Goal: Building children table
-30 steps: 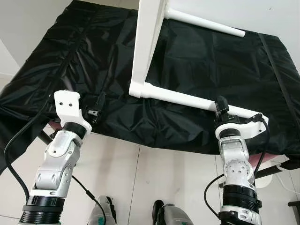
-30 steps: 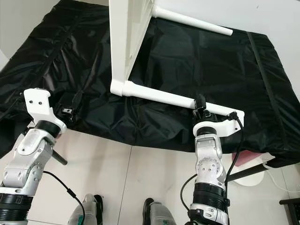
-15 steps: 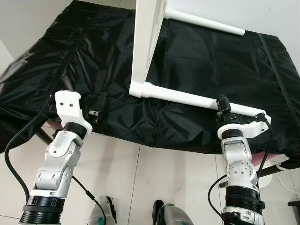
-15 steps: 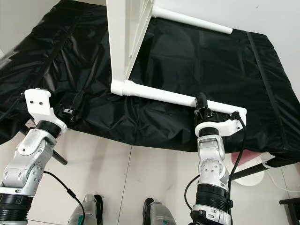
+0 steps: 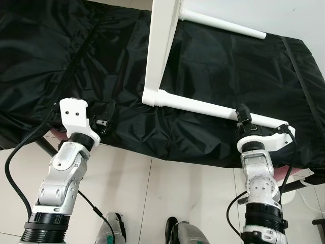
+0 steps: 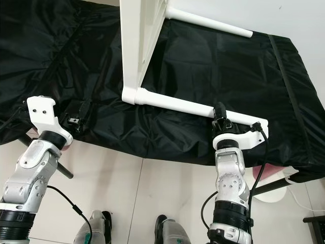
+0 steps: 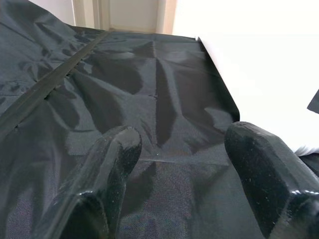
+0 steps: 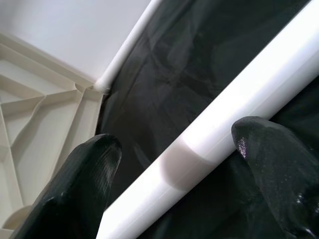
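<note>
The white children's table top (image 5: 162,46) stands on its edge on the black cloth (image 5: 228,66). Two white legs stick out from it sideways, a far leg (image 5: 223,25) and a near leg (image 5: 198,105). My right gripper (image 5: 244,116) is open at the near leg's free end. In the right wrist view the leg (image 8: 209,134) runs between its two fingers, close to one and apart from the other. My left gripper (image 5: 105,118) is open over the cloth's front edge, left of the table top, with nothing between its fingertips (image 7: 119,144).
The black cloth drapes over a low surface and hangs down at its front edge. Pale floor tiles (image 5: 177,188) lie between the cloth and my feet (image 5: 183,234). A dark frame bar (image 5: 45,147) slants under the cloth at the left.
The table top and its near leg have shifted slightly right, and my right gripper has gone with them. The cloth at the far left now covers the top left corner.
</note>
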Robot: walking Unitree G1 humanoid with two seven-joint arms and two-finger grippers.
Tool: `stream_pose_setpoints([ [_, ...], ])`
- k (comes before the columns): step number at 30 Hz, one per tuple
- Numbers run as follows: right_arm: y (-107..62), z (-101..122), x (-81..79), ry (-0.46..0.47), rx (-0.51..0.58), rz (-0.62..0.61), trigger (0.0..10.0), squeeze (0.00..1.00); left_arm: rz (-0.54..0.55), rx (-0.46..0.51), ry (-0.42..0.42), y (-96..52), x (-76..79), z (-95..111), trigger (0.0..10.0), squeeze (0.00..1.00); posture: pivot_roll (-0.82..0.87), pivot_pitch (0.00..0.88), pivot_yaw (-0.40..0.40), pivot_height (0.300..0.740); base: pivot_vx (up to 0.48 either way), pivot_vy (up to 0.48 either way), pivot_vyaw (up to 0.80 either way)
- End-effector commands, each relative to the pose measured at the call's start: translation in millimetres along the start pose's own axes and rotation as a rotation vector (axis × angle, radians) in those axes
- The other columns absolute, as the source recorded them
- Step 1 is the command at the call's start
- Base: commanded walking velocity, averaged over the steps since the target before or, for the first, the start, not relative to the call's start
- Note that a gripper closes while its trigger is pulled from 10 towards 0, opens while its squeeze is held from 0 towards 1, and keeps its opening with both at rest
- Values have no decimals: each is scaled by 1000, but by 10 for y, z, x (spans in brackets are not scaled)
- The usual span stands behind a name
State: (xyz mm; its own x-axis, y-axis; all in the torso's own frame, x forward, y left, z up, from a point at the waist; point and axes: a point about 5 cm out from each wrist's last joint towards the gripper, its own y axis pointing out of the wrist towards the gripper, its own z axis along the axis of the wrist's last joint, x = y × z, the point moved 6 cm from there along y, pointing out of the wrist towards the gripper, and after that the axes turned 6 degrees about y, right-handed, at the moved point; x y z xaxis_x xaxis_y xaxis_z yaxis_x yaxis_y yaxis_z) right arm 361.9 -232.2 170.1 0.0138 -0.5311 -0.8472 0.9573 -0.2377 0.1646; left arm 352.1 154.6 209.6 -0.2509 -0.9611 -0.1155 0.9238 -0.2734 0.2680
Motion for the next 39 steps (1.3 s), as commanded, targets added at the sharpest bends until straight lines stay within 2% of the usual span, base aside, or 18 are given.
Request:
stream_pose_setpoints([
  [1,-28,75,29,-22,31,-16,10000,0,-141,-20,-3,-35,161,-70,10000,0,167,171,-58,740,0,0,0],
  [19,-76,185,62,-81,41,-40,10000,0,-155,-21,-7,-45,180,-85,10000,0,157,160,-59,740,0,0,0],
  [22,-70,258,1,-161,59,-16,10000,0,-168,-19,-4,-34,199,-86,10000,0,150,160,-55,740,0,0,0],
  [23,-70,258,1,-161,59,-16,10000,0,-168,-19,-4,-34,199,-86,10000,0,150,160,-55,740,0,0,0],
  [26,-89,372,-245,-415,110,86,10000,0,-173,-18,8,-25,203,-88,10000,0,141,167,-49,740,0,0,0],
  [27,-89,372,-245,-415,110,86,10000,0,-173,-18,8,-25,203,-88,10000,0,141,167,-49,740,0,0,0],
  [29,-152,352,-458,-620,139,194,10000,0,-159,-15,9,-10,179,-88,10000,0,135,168,-41,740,0,0,0],
  [30,-152,352,-458,-620,139,194,10000,0,-159,-15,9,-10,179,-88,10000,0,135,168,-41,740,0,0,0],
  [31,-176,325,-509,-674,141,226,10000,0,-154,-14,7,-5,174,-87,10000,0,133,169,-41,740,0,0,0],
  [34,-213,250,-505,-728,123,243,10000,0,-149,-9,3,15,189,-87,10000,0,131,169,-39,740,0,0,0],
  [39,-226,218,-526,-750,116,257,10000,0,-135,7,6,48,188,-56,10000,0,128,168,-37,740,0,0,0],
])
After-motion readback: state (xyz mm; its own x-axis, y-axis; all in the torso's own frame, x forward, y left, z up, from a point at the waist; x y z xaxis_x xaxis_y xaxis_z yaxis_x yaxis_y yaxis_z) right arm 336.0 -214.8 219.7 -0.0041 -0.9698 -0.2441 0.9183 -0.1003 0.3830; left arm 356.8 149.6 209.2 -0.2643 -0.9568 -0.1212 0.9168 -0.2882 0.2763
